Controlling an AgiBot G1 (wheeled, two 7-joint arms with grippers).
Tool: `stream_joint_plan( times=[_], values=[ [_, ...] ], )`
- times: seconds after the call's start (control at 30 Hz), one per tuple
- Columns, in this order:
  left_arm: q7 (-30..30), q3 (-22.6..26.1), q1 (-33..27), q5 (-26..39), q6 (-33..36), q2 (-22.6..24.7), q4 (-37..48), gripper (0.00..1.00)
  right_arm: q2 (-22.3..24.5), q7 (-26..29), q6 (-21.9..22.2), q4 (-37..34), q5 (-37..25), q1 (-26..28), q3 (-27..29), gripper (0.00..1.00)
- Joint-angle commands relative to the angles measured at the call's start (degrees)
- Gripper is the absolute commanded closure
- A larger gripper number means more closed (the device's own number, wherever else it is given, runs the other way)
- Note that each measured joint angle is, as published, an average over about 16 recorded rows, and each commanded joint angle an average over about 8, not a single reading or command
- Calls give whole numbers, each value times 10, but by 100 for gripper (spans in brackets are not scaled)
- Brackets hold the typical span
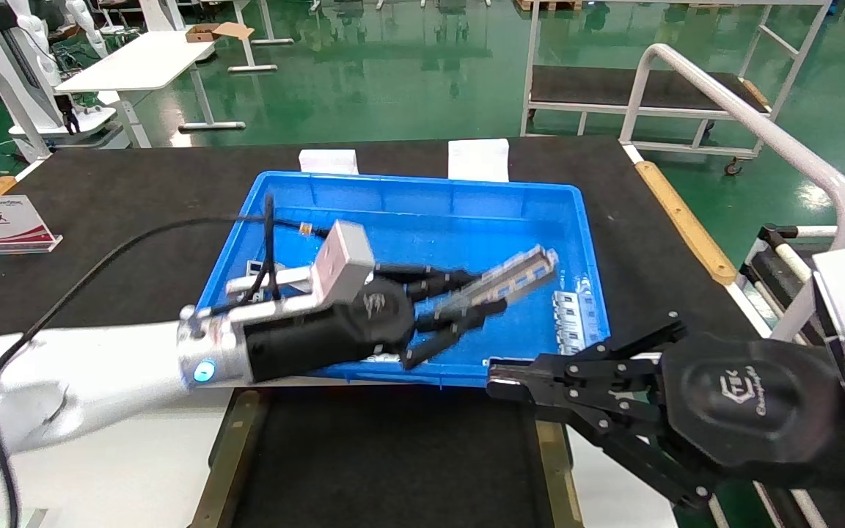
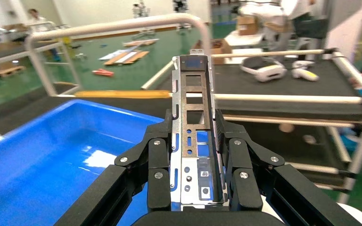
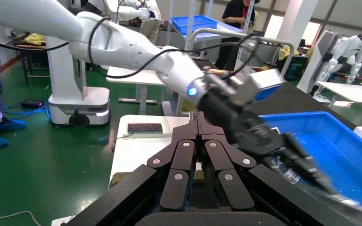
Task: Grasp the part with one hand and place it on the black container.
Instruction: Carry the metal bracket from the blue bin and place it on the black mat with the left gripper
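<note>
Left gripper [image 1: 466, 304] sits over the blue bin [image 1: 422, 192], arm entering from the 9 o'clock side of the head view, fingers pointing toward 2 o'clock. It pinches the part [image 1: 514, 275] between both fingers. The left wrist view confirms this: the black fingers [image 2: 158, 165] press against the raised side walls of the part [image 2: 193, 122], which projects straight out beyond the fingertips, its row of rectangular openings visible. The part is held clear of the bin floor, tilted, its far end toward the bin's 2 o'clock corner.

Pale slotted plates [image 1: 569, 315] lie on the bin floor at the 4 o'clock side, just beside the part's far end.

The black container [image 1: 393, 462] lies at 6 o'clock of the bin, nearest the robot, olive strips [image 1: 228, 455] along its sides.

Right gripper [image 1: 499, 378] is parked at the 4 o'clock side of the head view, its tips over the container's far edge, near the bin's front wall. Its fingers [image 3: 188, 155] are pressed together.
</note>
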Motion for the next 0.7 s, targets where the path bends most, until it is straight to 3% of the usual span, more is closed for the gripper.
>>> stream_joint_plan(
  times=[0.03,0.47,0.7],
  values=[
    [-5,-1,17,-5,4,-18,-32,100,0,0,0,0,0,0,0,100],
    [-78,27,174,-2,-143,-167,-342,100,0,0,0,0,0,0,0,100],
    [-89,44,268,-10,-233,-206,-420,100,0,0,0,0,0,0,0,100]
  ],
)
